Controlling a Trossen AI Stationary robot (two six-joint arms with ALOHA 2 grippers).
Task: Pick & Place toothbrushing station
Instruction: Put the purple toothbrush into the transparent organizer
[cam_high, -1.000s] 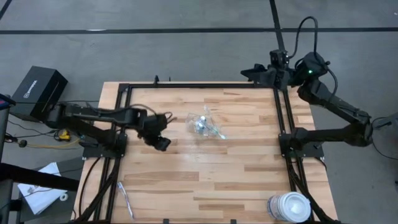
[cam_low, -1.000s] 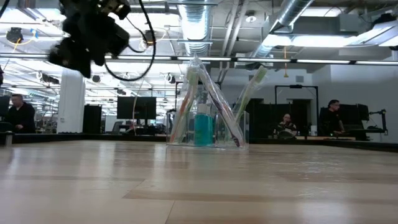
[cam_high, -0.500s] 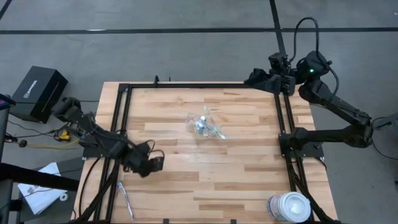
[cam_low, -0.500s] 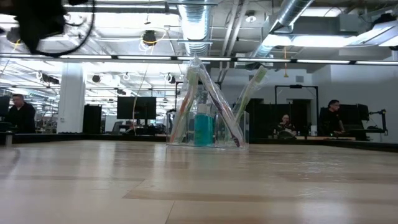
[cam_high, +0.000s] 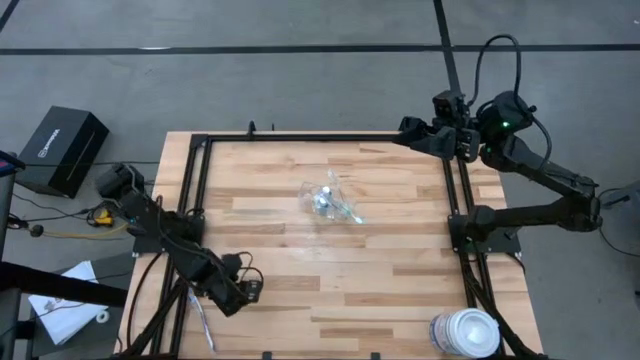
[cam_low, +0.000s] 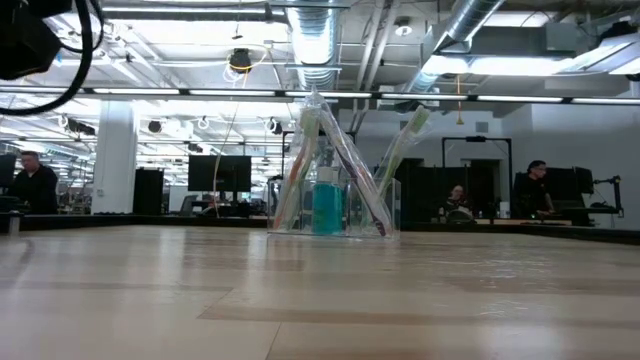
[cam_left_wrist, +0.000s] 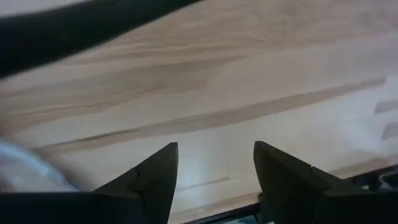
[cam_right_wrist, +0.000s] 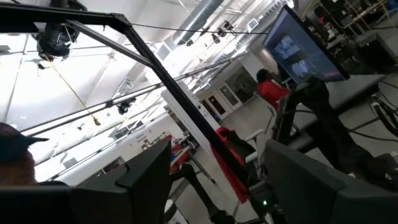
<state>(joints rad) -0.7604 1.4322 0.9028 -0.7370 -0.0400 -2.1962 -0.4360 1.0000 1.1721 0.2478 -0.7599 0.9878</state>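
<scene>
Lower left of the high view: the left gripper (cam_high: 243, 292) hangs over the wooden worktop (cam_high: 390, 290), fingers (cam_left_wrist: 152, 177) apart and empty, beside a lone toothbrush (cam_high: 201, 322). Frame centre, the clear plastic container (cam_high: 328, 201) stands upright, holding toothbrushes (cam_low: 345, 160) and a small bottle of teal liquid. Upper right, the right gripper (cam_high: 409, 127) waits at the worktop's edge, fingers (cam_right_wrist: 140, 171) spread.
</scene>
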